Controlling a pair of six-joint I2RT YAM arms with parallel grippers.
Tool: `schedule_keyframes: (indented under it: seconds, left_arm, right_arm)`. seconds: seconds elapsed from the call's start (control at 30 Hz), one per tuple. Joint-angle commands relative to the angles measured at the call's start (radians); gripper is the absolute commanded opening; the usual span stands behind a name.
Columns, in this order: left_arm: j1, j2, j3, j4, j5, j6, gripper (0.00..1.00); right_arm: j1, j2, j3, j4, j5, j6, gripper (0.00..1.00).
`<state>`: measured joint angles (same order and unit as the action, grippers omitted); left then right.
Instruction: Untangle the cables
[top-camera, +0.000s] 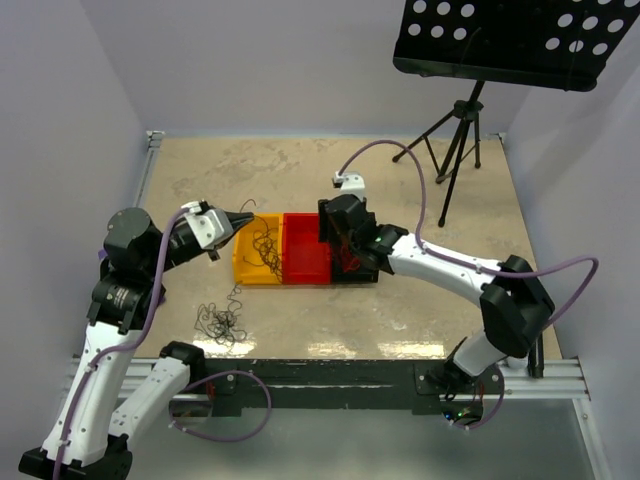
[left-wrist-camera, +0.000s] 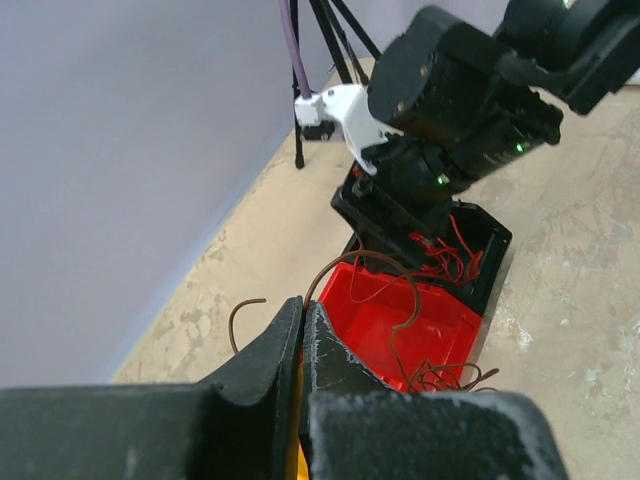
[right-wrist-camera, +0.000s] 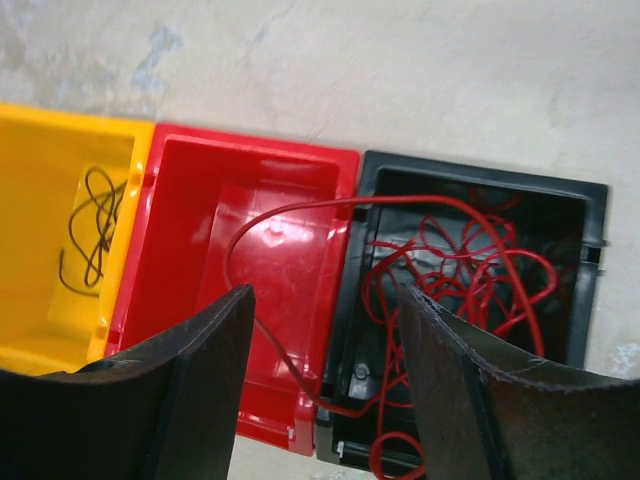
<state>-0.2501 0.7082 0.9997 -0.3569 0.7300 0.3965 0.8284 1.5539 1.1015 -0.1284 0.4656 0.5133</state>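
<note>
Three bins in a row, a stand far behind.
Yellow bin (top-camera: 240, 272) at the left claw (top-camera: 250, 217), red bin (top-camera: 305, 262) between, black bin (right-wrist-camera: 470, 176) under the right claw (right-wrist-camera: 325, 292); tripod stand (top-camera: 455, 140) well beyond both.

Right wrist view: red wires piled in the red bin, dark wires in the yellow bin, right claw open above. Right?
No. The red wires are piled in the black bin, not the red bin, which only one strand crosses. The right wrist view shows it. Correct: dark wires in the yellow bin, right claw open above.
</note>
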Motion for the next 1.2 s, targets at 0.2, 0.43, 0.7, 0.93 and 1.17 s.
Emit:
schedule_keyframes:
  seconds: [0.2,0.43,0.7,0.93,1.17]
  left_arm:
    - [-0.003,0.046,0.022,0.038,-0.121,-0.084,0.00]
    - [-0.003,0.037,0.020,0.041,-0.142,-0.076,0.00]
    - [-0.003,0.036,0.025,0.049,-0.146,-0.088,0.00]
    - [-0.003,0.036,0.025,0.053,-0.167,-0.090,0.00]
    - [-0.003,0.033,0.025,0.049,-0.210,-0.081,0.00]
  right_arm:
    - [0.080,0.150,0.190,-0.019,0.042,-0.180,0.60]
    - [0.092,0.199,0.219,-0.054,0.068,-0.202,0.57]
    - [0.109,0.212,0.239,-0.118,0.106,-0.203,0.54]
    - [0.120,0.229,0.244,-0.139,0.099,-0.205,0.48]
    - [0.120,0.238,0.265,-0.149,0.097,-0.174,0.19]
